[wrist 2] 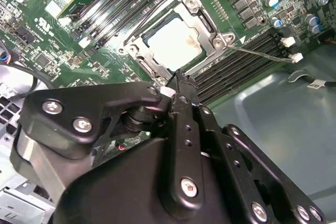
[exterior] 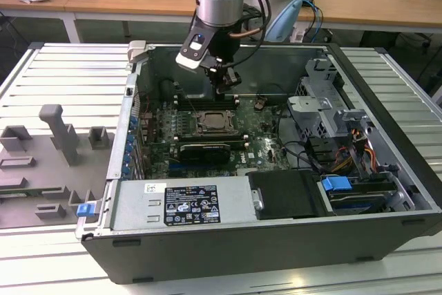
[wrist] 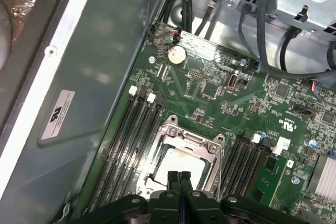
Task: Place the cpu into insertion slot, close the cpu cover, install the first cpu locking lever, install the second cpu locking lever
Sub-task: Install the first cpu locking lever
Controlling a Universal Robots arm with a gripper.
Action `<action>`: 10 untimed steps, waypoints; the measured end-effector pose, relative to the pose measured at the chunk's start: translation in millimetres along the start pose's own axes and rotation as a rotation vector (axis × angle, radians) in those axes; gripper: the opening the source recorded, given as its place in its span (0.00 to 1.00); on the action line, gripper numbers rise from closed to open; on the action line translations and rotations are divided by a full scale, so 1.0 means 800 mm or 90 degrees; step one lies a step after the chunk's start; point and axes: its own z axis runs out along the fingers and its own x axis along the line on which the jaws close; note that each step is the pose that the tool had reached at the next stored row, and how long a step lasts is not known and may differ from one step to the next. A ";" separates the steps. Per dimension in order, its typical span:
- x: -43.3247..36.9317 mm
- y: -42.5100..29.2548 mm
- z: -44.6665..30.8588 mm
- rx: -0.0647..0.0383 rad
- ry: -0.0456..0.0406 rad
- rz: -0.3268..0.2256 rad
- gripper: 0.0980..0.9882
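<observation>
Above square silvery cpu cover (wrist: 185, 139), black gripper (wrist: 178, 174) pinched

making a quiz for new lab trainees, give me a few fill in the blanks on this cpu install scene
1. The ___ lies seated in the insertion slot.
2. The cpu cover lies ___ over that slot.
3. In the first wrist view the gripper, near the cover's edge, is ___, not open.
Missing words: cpu; closed; shut.
</observation>
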 end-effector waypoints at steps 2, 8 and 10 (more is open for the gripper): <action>0.000 0.0000 0.0000 0.000 0.0005 -0.009 0.01; 0.000 0.0000 0.0000 0.001 0.0033 -0.051 0.01; 0.000 0.0000 0.0000 0.001 0.0038 -0.060 0.01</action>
